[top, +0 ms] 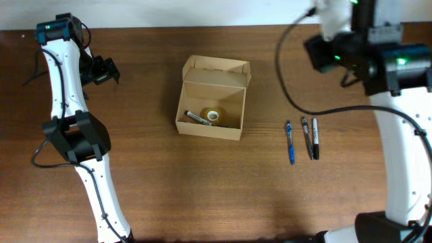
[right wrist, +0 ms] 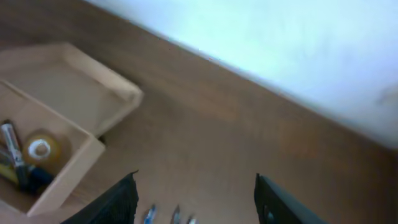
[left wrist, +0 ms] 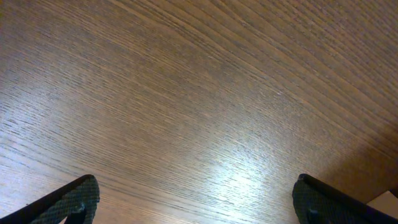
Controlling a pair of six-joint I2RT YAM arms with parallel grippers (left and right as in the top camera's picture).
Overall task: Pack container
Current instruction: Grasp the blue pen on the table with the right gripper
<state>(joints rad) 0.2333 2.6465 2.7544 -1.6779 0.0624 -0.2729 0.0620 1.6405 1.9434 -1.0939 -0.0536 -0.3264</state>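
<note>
Right pincer is hanging wide open with nothing in it, up over the far right of the desk, looking down at the pens. My guess is the step in hand is grabbing the next one. The blue pen looks like the easy pick since it sits a little apart. The two dark markers lie just beside each other, so the pincer could nudge one while closing on the other. All three run near-to-far, so I'd close across the shaft around mid-length. The container sits mid-desk, well left of the pens, mouth facing up. Its flap is hinged on the far side and thrown back. Its long axis runs roughly left-right, a bit skewed with the right end nearer. A tape roll and a pen are already inside, so I'd turn the next pen along that long axis before letting go. Left pincer is also spread open and empty, over bare wood at the far left.
</note>
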